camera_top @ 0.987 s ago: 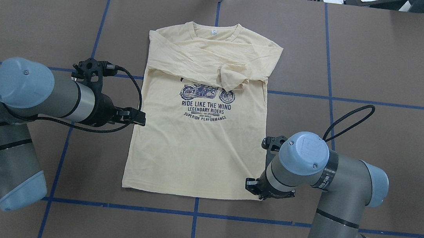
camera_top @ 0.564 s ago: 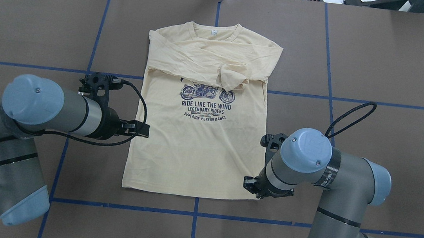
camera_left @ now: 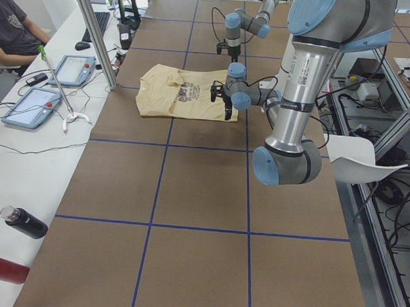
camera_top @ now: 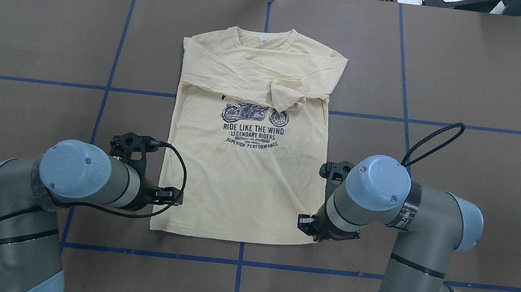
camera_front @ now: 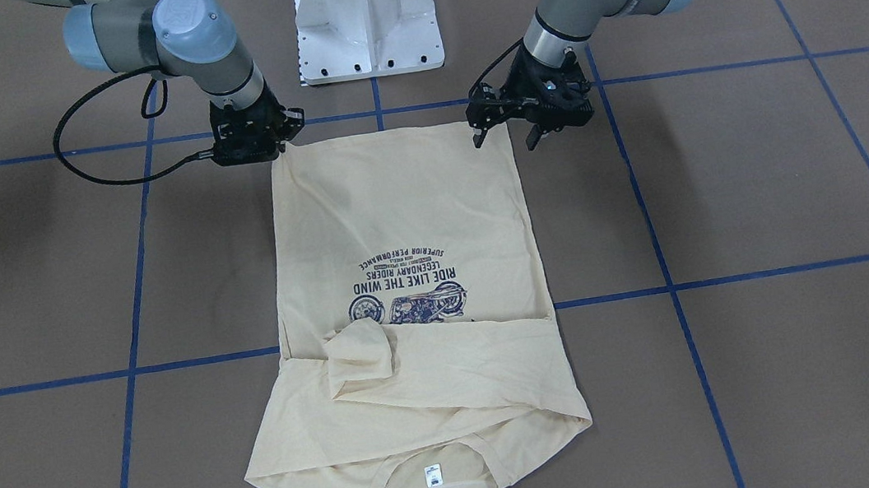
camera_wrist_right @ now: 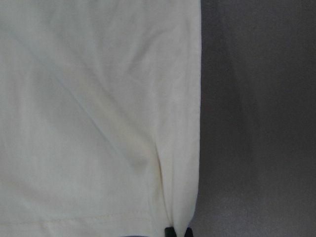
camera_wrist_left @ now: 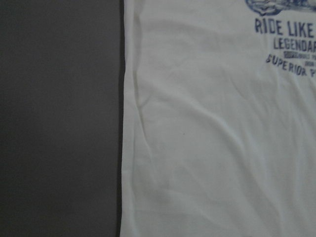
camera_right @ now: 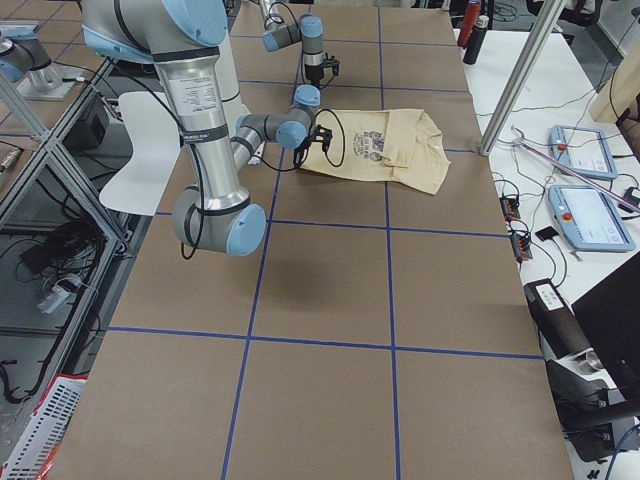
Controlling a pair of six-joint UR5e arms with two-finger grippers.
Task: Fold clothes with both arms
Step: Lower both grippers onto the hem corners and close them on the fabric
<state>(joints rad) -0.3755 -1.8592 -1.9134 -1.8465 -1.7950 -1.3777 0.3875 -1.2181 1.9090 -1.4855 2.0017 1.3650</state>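
Note:
The cream-yellow T-shirt (camera_top: 242, 183) lies flat on the brown table, collar away from me and hem toward me. Both sleeves are folded across the chest above the navy print (camera_front: 406, 281). My left gripper (camera_top: 173, 197) hovers open over the hem's left corner, its fingers spread in the front view (camera_front: 504, 138). Its wrist view shows the shirt's side edge (camera_wrist_left: 123, 148). My right gripper (camera_top: 303, 222) sits low at the hem's right corner (camera_front: 281, 141). Its fingertips (camera_wrist_right: 170, 231) are close together on the fabric edge, which creases toward them.
The white pedestal base (camera_front: 367, 28) stands just behind the hem. Blue tape lines (camera_top: 238, 262) cross the table. Tablets (camera_left: 30, 108), bottles (camera_left: 21, 224) and a seated person (camera_left: 13, 23) are along the far operator side, beyond a metal pole (camera_left: 94, 33).
My left arm has moved back toward me along the shirt's left edge, from mid-side to the hem corner. My right gripper has stayed nearly still at the right hem corner.

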